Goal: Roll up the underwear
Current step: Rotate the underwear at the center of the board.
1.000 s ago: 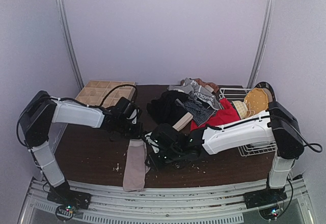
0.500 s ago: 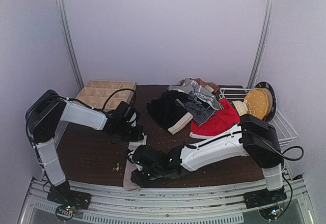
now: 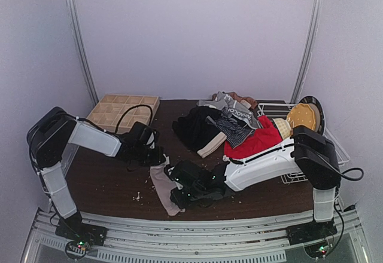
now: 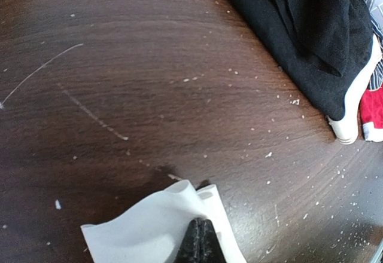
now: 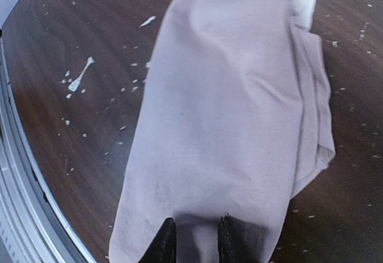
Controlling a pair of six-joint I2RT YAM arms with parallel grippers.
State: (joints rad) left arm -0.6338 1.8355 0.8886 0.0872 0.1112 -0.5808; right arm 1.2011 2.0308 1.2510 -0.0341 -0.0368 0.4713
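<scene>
**Dark bench, both claws on the pale briefs**

Dark wood flecked with white crumbs is stretching out under both arms. The left claw is pinching fully closed on the far end of the pale briefs, its black fingertips meeting over a curled edge of the cloth. The right claw is gripping the near end. Its jaws are standing only narrowly apart, with a fold of the cloth caught between them.

Between the two claws the pale briefs are lying as one long strip. It is slanting from around the bench's middle toward its near edge, mostly flat on the wood and rumpled along one side.

Farther out, toward the far right corner, the other underwear is lying in a heap: a black pair, a grey-striped pair and a red pair. A wire basket is sitting at the right edge just beside the heap. A wooden grid tray is resting at the far left corner, well apart from both claws.
</scene>
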